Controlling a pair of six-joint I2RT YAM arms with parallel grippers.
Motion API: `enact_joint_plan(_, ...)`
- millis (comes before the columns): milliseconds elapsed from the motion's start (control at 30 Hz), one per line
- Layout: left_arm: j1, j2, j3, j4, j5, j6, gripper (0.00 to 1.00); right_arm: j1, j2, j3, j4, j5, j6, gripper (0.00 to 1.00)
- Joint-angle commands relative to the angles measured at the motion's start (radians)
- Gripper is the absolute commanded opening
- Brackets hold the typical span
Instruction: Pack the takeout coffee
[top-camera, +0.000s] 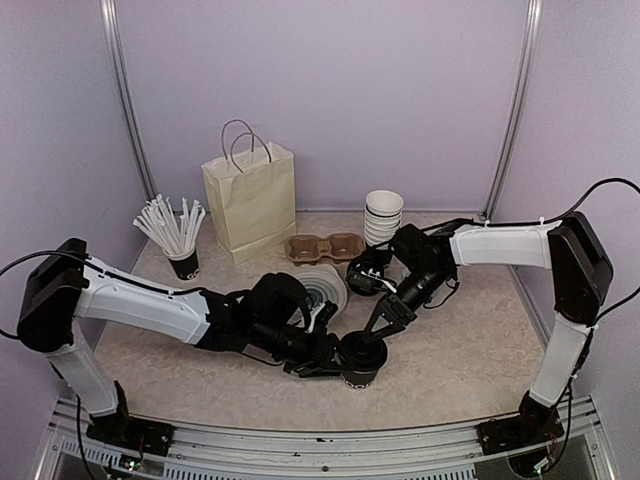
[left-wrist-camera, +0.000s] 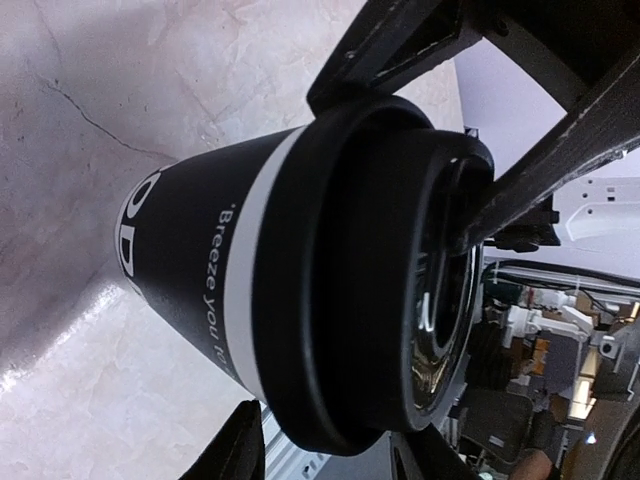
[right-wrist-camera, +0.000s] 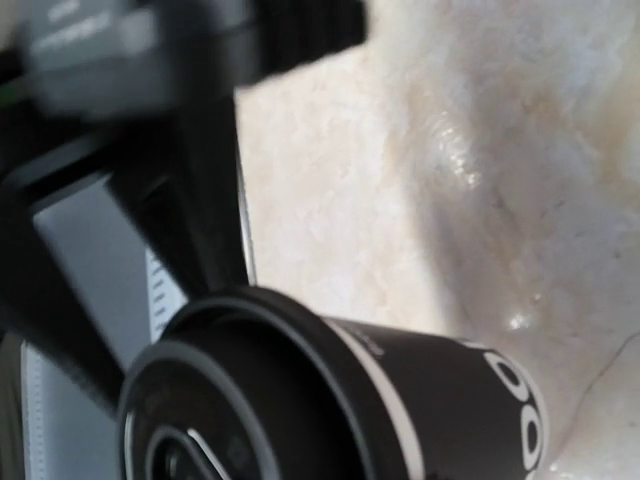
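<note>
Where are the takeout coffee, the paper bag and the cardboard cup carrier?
takeout coffee (top-camera: 362, 351), top view, black lid.
paper bag (top-camera: 252, 200), top view, front face.
cardboard cup carrier (top-camera: 325, 247), top view, middle bridge.

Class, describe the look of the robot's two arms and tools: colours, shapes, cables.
The left arm and right arm have white tube-like links joined by black joints, each with one boxy black housing. A black cable loops from each. The left tool and right tool are black, with two fingers.

Takeout coffee (top-camera: 362, 362) sits front-centre on the worktop (top-camera: 470, 330). Along the back, left to right: stick cup (top-camera: 183, 262), paper bag (top-camera: 250, 200), cup carrier (top-camera: 325, 247), then stacked cups (top-camera: 383, 216), I think.
</note>
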Motion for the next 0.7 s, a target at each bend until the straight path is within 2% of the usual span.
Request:
enact_joint_plan(0,-0.007,0.056,0.108,-0.347,-0.388,0.107,0.42,0.034,0.031,-0.018,-0.053,0.117,-0.077,0.43)
enact_joint_plan(333,-0.033,-0.026,0.23,-0.408,-0.413,0.169,0.49,0.008,-0.015,0.047,-0.102,0.047,-0.107,0.51)
enact_joint_plan(667,-0.036,-0.041,0.261,-0.426,-0.38,0.231,0.56,-0.007,-0.048,0.074,-0.11,0.045,-0.12,0.66)
